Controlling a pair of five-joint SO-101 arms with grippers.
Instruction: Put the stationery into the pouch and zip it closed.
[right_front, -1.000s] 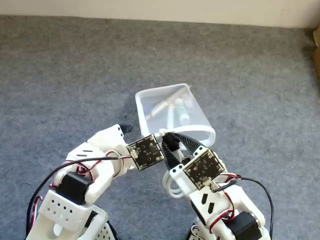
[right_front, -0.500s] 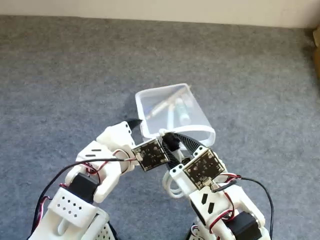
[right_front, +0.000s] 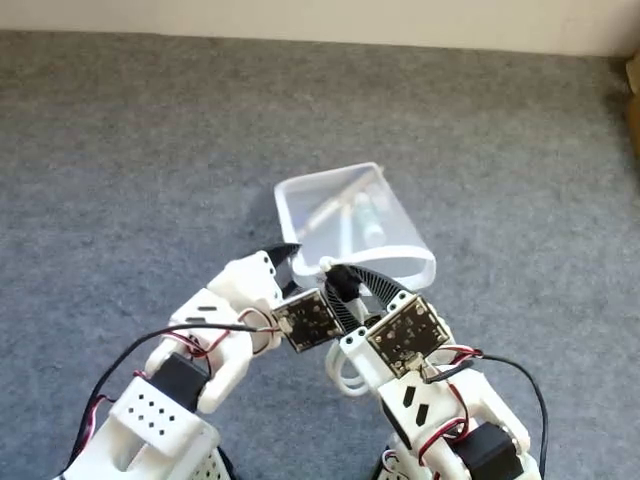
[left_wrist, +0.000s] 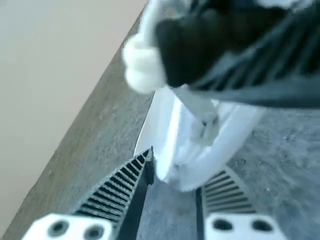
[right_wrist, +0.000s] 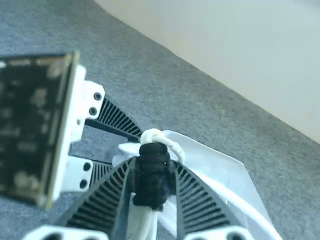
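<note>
Left pincer (left_wrist: 175, 182) has come forward to the end of the pouch (right_front: 350, 225)

Over the last second the left arm has swung in from beside the right one. Its pincer now stands half open with the near end of the pouch between its fingers, not yet gripping. The right pincer (right_wrist: 153, 167) is clamped on the black zip pull (right_wrist: 151, 175), which carries a white cord loop (right_wrist: 160, 137), at that same near end. The pouch's near end is held up off the grey carpet (right_front: 150, 150) and has shifted a little. The pens (right_front: 362, 215) inside show through its clear wall. How far the zip is drawn I cannot tell.

The risks, as I judge them: the two pincers are crowded close together, so the left one may knock the right fingers or the pull as it shuts. If it catches only a thin fold of slippery plastic, the pouch may slip free once the right arm drags the pull. The whole pouch would then travel with the zip instead of closing. Any pen lying across the opening could also jam the slider
</note>
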